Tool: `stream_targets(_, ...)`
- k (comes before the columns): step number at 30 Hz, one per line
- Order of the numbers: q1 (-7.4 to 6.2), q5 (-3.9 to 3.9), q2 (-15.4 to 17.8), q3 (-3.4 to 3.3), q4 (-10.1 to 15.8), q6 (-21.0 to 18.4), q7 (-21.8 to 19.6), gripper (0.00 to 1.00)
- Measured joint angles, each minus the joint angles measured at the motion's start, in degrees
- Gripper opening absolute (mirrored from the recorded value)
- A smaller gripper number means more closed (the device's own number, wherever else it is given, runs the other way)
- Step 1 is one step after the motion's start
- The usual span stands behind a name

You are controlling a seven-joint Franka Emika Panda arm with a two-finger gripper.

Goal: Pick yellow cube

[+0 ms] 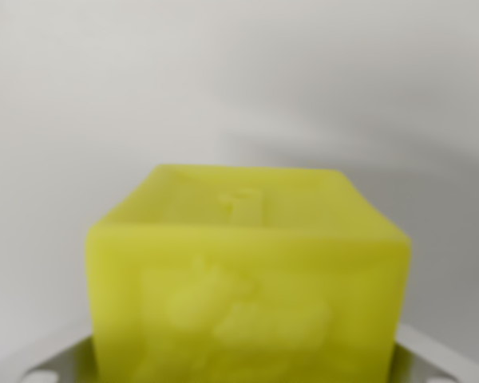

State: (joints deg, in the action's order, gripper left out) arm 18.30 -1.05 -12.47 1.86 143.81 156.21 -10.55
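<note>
Yellow cube (pixel 247 287) fills lower centre of wrist view, v. close to cam, blurry. Waxy, matte, soft-edged; raised relief shape on front face, small nub on top face. It sits betw. two pale grey bits at bottom corners, prob. the gripper (pixel 247 371) fingers, one each side, touching or nearly. Can't tell if clamped or just straddling. Beyond: plain white surface (pixel 223 80), smooth, faint shadow.
</note>
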Motion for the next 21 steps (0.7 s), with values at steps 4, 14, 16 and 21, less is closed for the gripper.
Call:
stream_targets(4,-0.03,0.18,1.6,-0.01,0.1,-1.5,0.1,0.00)
stream_targets(14,-0.09,0.54,5.4,-0.01,0.2,-5.3,0.4,0.00)
stream_targets(16,-0.10,0.60,6.2,-0.01,0.2,-6.0,0.4,0.00)
stream_targets(21,-0.12,0.73,8.0,-0.01,0.1,-8.0,0.5,0.00)
